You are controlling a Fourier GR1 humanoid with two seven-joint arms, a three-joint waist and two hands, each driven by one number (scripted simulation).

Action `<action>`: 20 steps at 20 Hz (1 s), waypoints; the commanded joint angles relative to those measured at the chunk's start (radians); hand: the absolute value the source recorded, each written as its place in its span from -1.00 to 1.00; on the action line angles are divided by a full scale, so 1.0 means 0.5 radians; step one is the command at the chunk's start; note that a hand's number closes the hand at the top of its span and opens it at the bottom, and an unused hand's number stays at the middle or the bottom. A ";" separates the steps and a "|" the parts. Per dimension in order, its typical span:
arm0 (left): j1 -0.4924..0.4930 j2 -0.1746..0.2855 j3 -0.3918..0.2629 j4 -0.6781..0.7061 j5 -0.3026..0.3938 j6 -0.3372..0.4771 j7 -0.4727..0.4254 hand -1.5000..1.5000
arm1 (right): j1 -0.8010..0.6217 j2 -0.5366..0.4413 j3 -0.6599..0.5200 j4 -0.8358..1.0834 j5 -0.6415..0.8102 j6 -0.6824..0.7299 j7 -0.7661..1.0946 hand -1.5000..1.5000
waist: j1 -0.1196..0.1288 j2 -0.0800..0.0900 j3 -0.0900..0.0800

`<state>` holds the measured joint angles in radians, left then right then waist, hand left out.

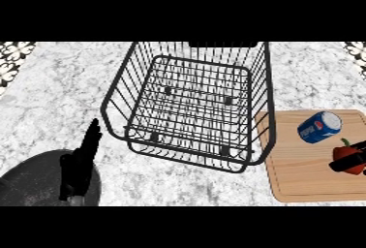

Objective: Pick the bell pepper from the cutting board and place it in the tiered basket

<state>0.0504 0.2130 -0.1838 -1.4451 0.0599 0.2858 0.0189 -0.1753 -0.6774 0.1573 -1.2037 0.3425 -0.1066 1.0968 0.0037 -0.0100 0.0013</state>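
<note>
Red bell pepper (347,151) sat right of tiered basket (129,87) — right hand (344,166) against it, grasp untellable | left hand (79,167) released | advice: lift above rim first.

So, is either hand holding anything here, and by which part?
The right hand grips the red bell pepper by its lower body, stem free, on the wooden cutting board. The left hand holds nothing.
</note>
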 commanded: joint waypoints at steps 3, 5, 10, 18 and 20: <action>0.043 -0.106 -0.054 0.136 -0.092 0.070 0.009 0.00 | -0.086 -0.014 0.069 0.060 0.239 0.045 0.095 1.00 | -0.002 0.021 -0.004; 0.102 -0.001 0.068 0.104 0.018 -0.058 -0.068 0.00 | -0.018 0.044 0.072 0.111 0.345 -0.086 0.042 1.00 | 0.001 0.020 -0.003; 0.053 -0.052 0.019 0.103 -0.016 -0.006 0.010 0.00 | -0.022 0.166 0.526 -0.482 0.400 0.099 -0.564 1.00 | 0.003 0.007 -0.006; 0.133 0.009 0.111 0.086 0.006 -0.011 -0.041 0.00 | 0.121 0.173 0.704 -1.586 0.318 0.130 -0.656 1.00 | -0.100 -0.017 -0.008; 0.147 -0.024 0.074 0.034 -0.031 0.044 0.030 0.00 | 0.209 0.126 0.595 -1.869 0.281 0.073 -0.577 1.00 | -0.122 -0.019 -0.006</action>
<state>0.0889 0.2045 -0.1547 -1.4556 0.0496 0.2890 0.0172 -0.1299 -0.5985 0.4884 -1.8947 0.5076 -0.0381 0.7801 -0.0352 -0.0236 0.0057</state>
